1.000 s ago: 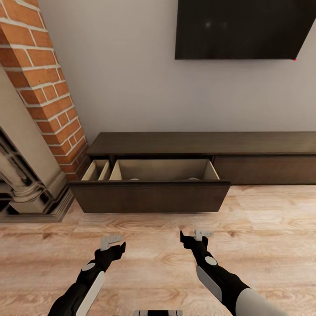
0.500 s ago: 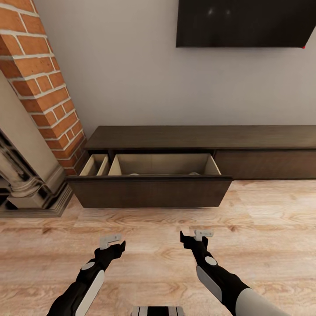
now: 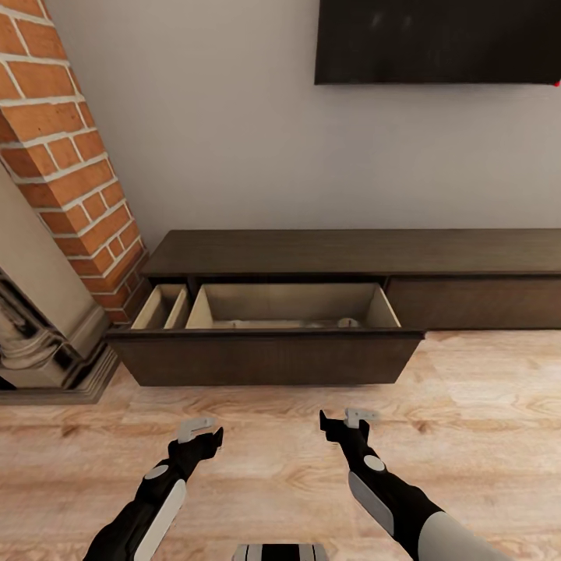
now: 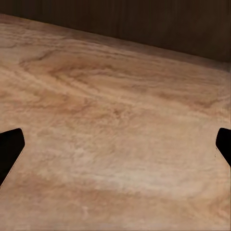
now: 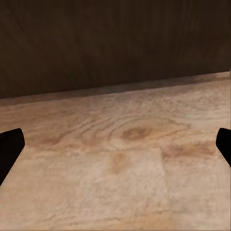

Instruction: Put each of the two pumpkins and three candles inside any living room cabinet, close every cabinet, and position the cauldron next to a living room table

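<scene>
The long, low, dark-brown cabinet (image 3: 351,251) stands against the wall ahead of me. Its left drawer (image 3: 265,358) is pulled out, showing a pale beige divided interior (image 3: 288,300). Two small pale tops (image 3: 348,321) just peek over the drawer front; I cannot tell what they are. My left gripper (image 3: 204,435) and right gripper (image 3: 336,425) hover over the floor short of the drawer, both open and empty. The left gripper (image 4: 115,149) and the right gripper (image 5: 115,149) show dark fingertips far apart over bare planks. The dark drawer front (image 5: 115,43) is close ahead.
A red brick chimney (image 3: 70,171) and the stone-coloured fireplace surround (image 3: 39,335) stand at the left, beside the open drawer. A black television (image 3: 436,39) hangs on the pale wall above the cabinet. Light wood plank floor (image 3: 467,405) stretches to the right.
The whole view has shifted, so the camera has moved; the cabinet and open drawer look a little nearer and wider. Both arms keep the same pose, grippers still open.
</scene>
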Controlling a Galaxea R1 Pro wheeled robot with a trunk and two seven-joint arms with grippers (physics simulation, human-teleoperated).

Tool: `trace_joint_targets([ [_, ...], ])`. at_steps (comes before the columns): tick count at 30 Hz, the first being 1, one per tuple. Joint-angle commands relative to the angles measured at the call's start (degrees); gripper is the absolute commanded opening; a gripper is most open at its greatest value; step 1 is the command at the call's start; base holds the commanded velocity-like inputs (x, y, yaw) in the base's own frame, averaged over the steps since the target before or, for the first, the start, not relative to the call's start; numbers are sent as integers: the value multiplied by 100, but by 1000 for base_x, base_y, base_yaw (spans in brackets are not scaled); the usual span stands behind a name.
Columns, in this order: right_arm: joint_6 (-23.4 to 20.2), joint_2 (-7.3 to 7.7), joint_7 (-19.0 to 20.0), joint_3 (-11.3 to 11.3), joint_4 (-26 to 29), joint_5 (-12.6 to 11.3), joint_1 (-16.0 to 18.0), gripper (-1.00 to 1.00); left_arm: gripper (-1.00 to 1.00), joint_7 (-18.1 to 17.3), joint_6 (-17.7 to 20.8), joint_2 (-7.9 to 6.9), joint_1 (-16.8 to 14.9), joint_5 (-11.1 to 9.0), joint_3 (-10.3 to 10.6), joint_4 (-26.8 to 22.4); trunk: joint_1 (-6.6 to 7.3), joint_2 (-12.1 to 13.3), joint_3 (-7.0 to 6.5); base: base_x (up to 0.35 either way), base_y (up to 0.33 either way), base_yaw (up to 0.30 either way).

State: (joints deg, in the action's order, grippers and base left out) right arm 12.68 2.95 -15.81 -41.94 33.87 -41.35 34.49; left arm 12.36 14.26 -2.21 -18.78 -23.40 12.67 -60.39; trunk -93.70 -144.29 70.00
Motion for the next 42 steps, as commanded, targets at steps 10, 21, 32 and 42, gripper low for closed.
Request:
trace_joint_targets([
  [10, 30, 8, -36, -42, 0, -75, 5, 100, 100, 56, 20, -8, -3, -60, 20, -12, -2, -2, 5, 341, 0, 0],
  [21, 33, 8, -36, -42, 3, -75, 7, 100, 100, 54, 18, -16, -3, -59, 16, -17, -2, -2, 5, 248, 0, 0],
  [32, 30, 12, -36, -42, 1, -75, 5, 100, 100, 56, 19, -17, -3, -75, 16, -17, -2, -2, 5, 123, 0, 0],
  [42, 25, 12, -36, -35, -3, -75, 5, 100, 100, 56, 23, -17, -3, -70, 16, -17, -2, -2, 5, 35, 0, 0],
])
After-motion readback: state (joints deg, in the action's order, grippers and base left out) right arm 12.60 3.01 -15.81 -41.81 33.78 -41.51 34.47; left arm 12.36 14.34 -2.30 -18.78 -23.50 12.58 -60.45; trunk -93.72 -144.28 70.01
